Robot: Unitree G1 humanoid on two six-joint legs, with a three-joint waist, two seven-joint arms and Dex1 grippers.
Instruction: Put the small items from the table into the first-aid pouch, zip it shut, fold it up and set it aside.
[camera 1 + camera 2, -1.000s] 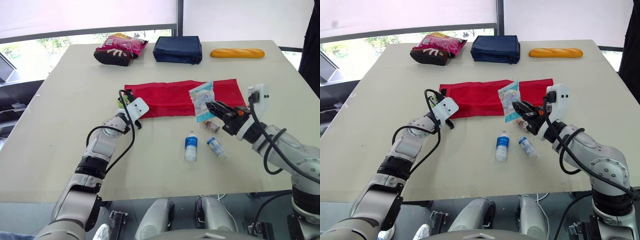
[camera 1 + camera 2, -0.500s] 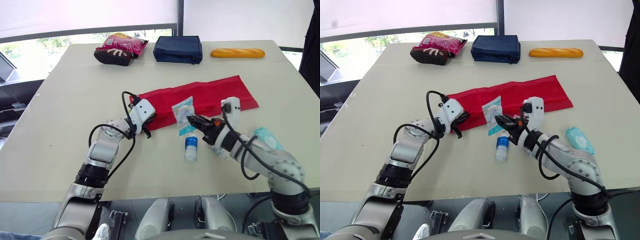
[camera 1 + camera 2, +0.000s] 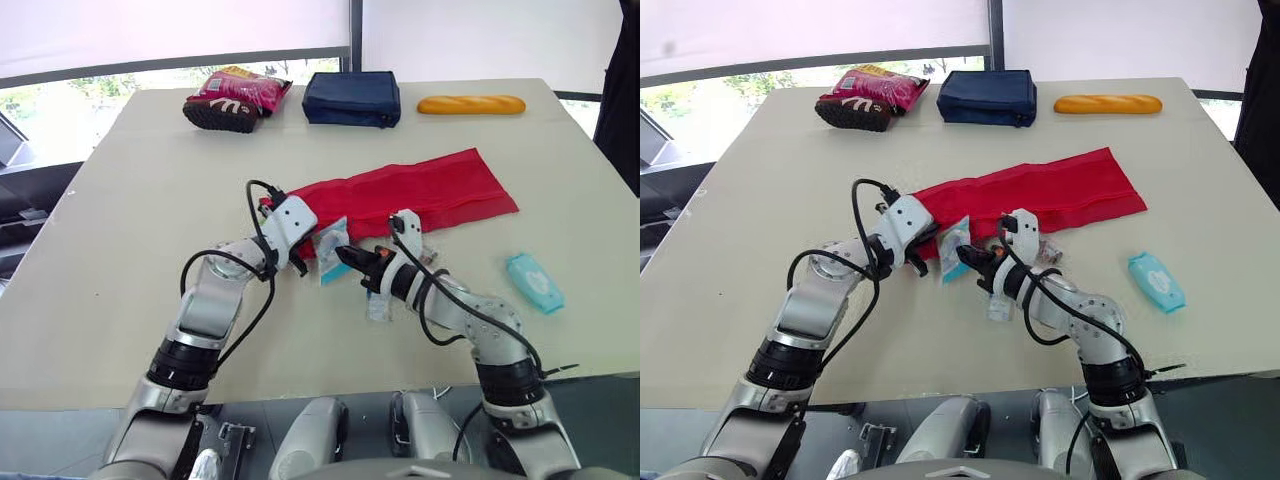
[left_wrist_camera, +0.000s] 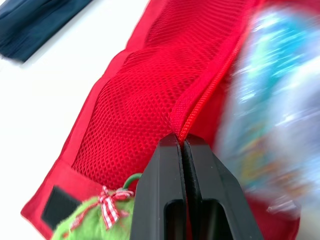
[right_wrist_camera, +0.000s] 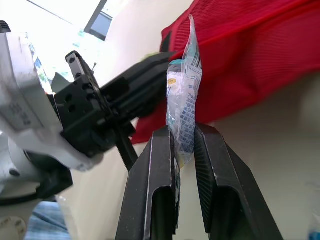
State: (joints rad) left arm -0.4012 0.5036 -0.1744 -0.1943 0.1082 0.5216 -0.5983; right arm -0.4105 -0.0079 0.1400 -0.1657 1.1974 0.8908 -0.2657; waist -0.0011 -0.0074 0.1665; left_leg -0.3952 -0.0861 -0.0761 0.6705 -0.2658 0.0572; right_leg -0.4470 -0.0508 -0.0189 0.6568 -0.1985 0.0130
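The red mesh first-aid pouch [image 3: 420, 192] lies slanted across the middle of the table. My left gripper [image 3: 298, 258] is shut on the zipper edge [image 4: 186, 125] at the pouch's left end, where a green tuft with a checked ribbon [image 4: 95, 220] pokes out. My right gripper [image 3: 343, 256] is shut on a clear blue-printed packet [image 5: 184, 100], held upright right beside the left gripper and that end of the pouch. A small bottle [image 3: 380, 306] lies under my right forearm. A teal packet [image 3: 535, 283] lies near the table's right edge.
Along the far edge of the table [image 3: 100, 250] sit a pink snack bag [image 3: 235, 96], a navy bag [image 3: 352, 97] and a baguette [image 3: 470, 104]. My two grippers are very close together.
My right gripper has carried the packet leftward to the pouch's left end, beside the left gripper. The pouch has been dragged askew, and the teal packet now lies at the right.
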